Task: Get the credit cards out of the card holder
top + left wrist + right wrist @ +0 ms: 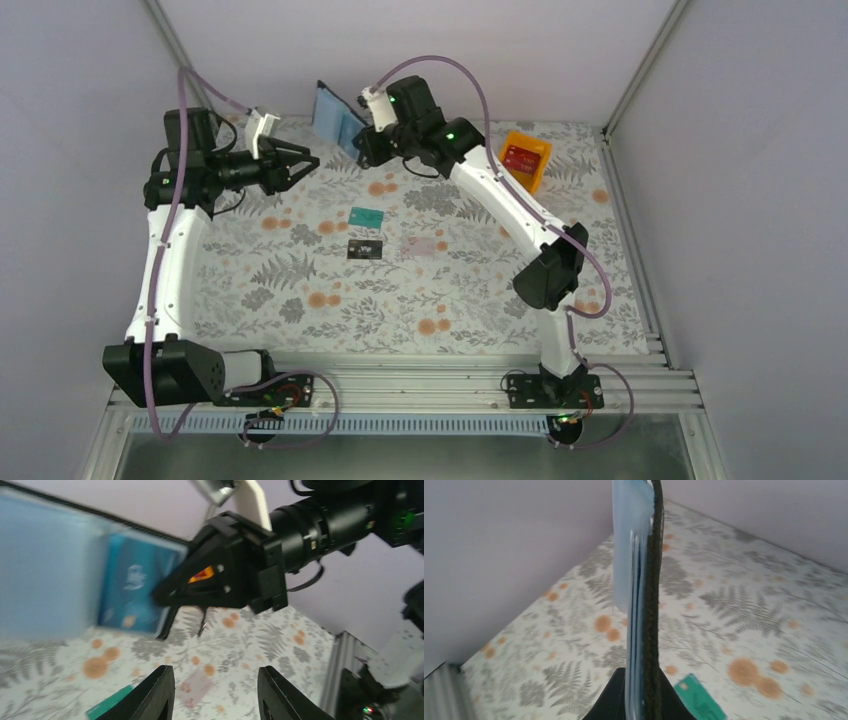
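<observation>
we see the right gripper (362,147) clenched on the lower corner of the card holder (331,113), holding it up off the table (250,290) with its bluish clear sleeves fanned open toward the left gripper (305,163). from the right wrist we look straight along the holder's edge: the black cover and the pale sleeves rise upright from between that gripper's fingers (606,707), which press it from both sides. the left gripper hangs in the air a little short of the holder, jaws parted and nothing between them (its two dark fingers (155,692) frame only the patterned table). ahead of it, one blue card (131,582) sits in a sleeve, on the side nearest the right gripper's fingertips; how far in it sits we cannot tell, the view being blurred. three cards lie flat on the table, below both grippers and nearer the arm bases: the teal-green card (367,216), the black card (365,249) just nearer than it, and the pale pink card (423,245) beside the black one. well apart from the right gripper, on the side away from the left one, stands the orange bin (527,160) with a red card (520,157) in it.
</observation>
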### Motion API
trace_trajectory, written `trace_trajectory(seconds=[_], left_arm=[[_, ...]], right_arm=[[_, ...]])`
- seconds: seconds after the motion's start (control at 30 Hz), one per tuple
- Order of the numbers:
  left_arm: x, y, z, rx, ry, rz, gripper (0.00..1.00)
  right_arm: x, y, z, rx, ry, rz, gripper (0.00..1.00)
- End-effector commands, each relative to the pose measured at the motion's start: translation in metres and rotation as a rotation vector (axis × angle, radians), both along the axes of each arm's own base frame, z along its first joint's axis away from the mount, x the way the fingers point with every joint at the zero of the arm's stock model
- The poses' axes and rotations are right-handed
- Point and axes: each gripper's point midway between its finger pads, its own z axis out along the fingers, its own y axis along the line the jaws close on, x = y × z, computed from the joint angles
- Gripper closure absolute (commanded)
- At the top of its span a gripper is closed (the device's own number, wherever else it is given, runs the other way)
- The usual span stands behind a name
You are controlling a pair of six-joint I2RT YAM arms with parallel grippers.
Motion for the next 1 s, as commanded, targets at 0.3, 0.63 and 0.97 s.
trace_trajectory(seconds=[0.3, 0.63, 0.97], left_arm=[[-0.001, 0.004, 0.014, 0.065, -0.101, 0.027, 0.73], [-0.011, -0.006, 0.008, 0.028, -0.089, -0.058, 0.73], [-0.041, -0.030, 0.025, -0.028, -0.137, -0.230, 0.76]], right_arm=[[-0.101, 0.042, 0.076, 0.193, -0.168, 0.547, 0.96], [-0.138, 0.044, 0.080, 0.219, -0.222, 0.724, 0.96], [-0.142, 0.056, 0.080, 0.243, -0.237, 0.767, 0.96]])
